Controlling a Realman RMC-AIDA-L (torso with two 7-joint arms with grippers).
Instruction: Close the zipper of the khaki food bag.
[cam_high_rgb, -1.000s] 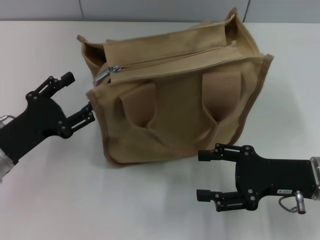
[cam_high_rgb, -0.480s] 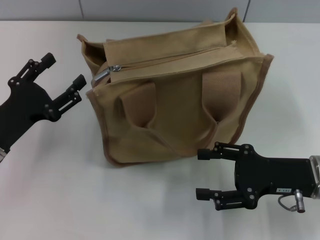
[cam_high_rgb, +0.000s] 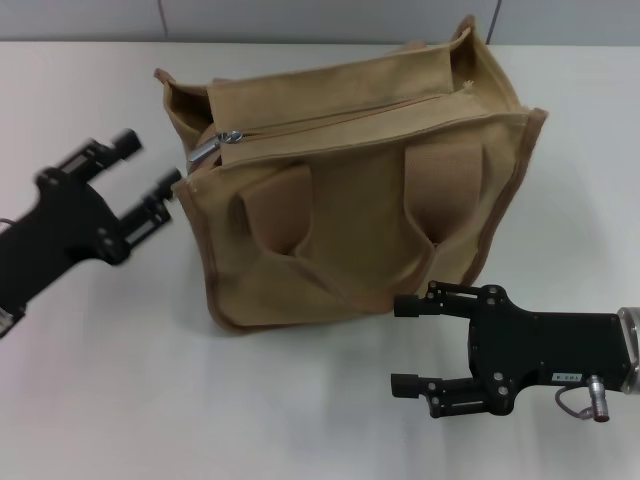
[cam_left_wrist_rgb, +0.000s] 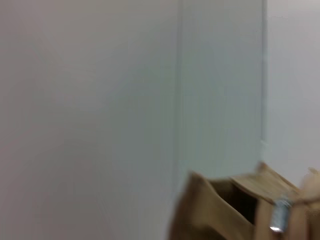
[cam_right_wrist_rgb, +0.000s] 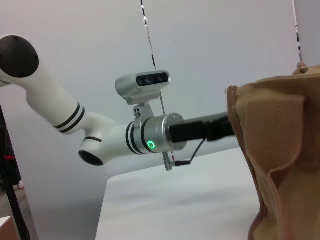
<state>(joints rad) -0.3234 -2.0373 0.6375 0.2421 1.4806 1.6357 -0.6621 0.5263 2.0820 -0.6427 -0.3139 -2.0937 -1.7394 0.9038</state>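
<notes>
The khaki food bag stands mid-table with its two handles folded down on the near side. Its zipper runs along the top panel, and the silver pull tab lies at the bag's left end beside a dark gap. My left gripper hovers open just left of that end, fingers pointing at the tab and apart from it. The left wrist view shows the bag's corner and the pull tab. My right gripper stands open in front of the bag's right part, holding nothing.
The white table spreads around the bag, with a grey wall behind it. In the right wrist view the bag's side fills the right, and the left arm's white links reach toward it.
The left gripper drew back to the left from the bag, then came back right toward the pull tab. The right gripper and the bag have hardly moved.
</notes>
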